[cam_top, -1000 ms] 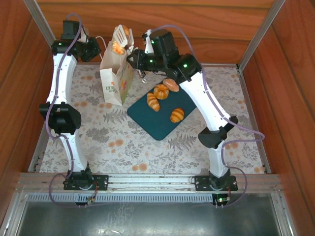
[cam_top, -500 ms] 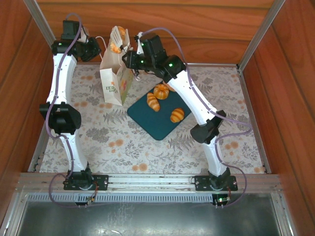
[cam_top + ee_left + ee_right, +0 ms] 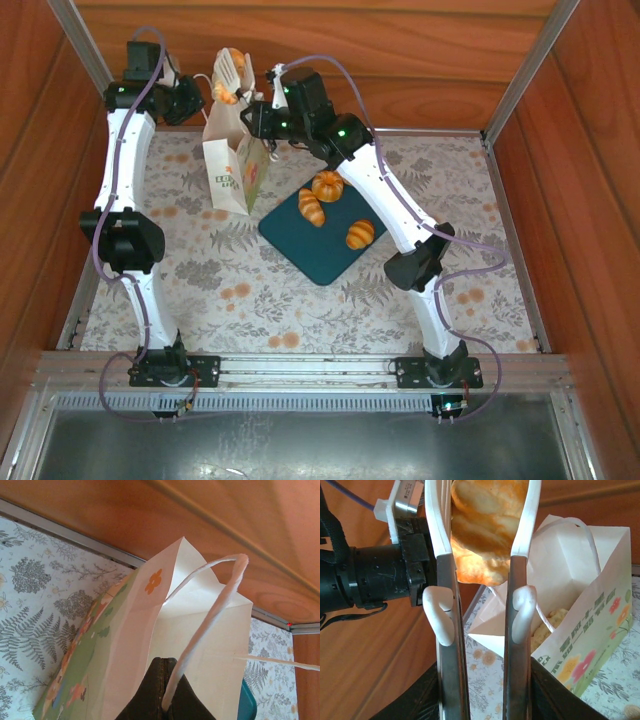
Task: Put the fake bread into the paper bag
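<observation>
The paper bag [image 3: 232, 165] stands upright at the far edge of the table, close to the wooden back wall [image 3: 400, 60], with its mouth open upward. The left gripper [image 3: 192, 100] sits at the bag's far left corner. In the left wrist view its dark fingers [image 3: 147, 695] are clenched on the white cord handle [image 3: 220, 600], hard against the bag's top edge.

The right gripper [image 3: 258, 118] is at the bag's right rim and squeezes a pair of tongs [image 3: 447, 670] by their metal arms. The white tips of the tongs pinch one piece of bread [image 3: 485, 525], which is held in the air over the far rim of the bag, clear of the paper. Room is tight there, with the wall behind, the left gripper on one side and the handle loop arching over the mouth. A pale piece [image 3: 547, 622] lies inside the bag.

Just to the right of the bag a dark tray [image 3: 320, 255] lies on the patterned cloth [image 3: 250, 300]. Its nearest corner is close to the bag's foot but apart from it. On the tray's far half sit a pumpkin bun [image 3: 327, 185] and one ridged roll, with another roll right of the tray's middle. The tray's near edge is bare. The wide stretch of cloth between the tray and the arm bases lies open.
</observation>
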Tool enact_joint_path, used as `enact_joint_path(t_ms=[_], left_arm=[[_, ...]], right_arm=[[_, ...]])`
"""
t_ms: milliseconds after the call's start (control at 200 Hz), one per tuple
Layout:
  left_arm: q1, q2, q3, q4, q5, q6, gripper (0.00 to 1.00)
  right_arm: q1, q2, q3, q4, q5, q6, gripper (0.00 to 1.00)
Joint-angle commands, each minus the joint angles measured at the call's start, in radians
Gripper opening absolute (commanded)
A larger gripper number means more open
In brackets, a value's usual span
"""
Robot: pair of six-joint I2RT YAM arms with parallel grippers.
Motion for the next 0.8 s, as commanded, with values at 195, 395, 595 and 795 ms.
enact_joint_path(t_ms=[195, 395, 595, 795], left_arm=[[0.017, -0.016, -0.01, 0.012, 0.014, 0.011, 0.0], [0.018, -0.015, -0.012, 0.012, 0.014, 0.011, 0.0], [0.02, -0.015, -0.013, 0.011, 0.015, 0.013, 0.0], [0.025, -0.022, -0.02, 0.012, 0.018, 0.013, 0.0]], right_arm=[[0.006, -0.113, -0.011, 0.147, -0.01, -0.013, 0.4], [0.006, -0.075, -0.011, 0.135, 0.0, -0.027, 0.4], [0.006, -0.009, -0.01, 0.114, 0.01, -0.062, 0.4], [0.006, 0.039, -0.01, 0.075, 0.021, -0.098, 0.41]])
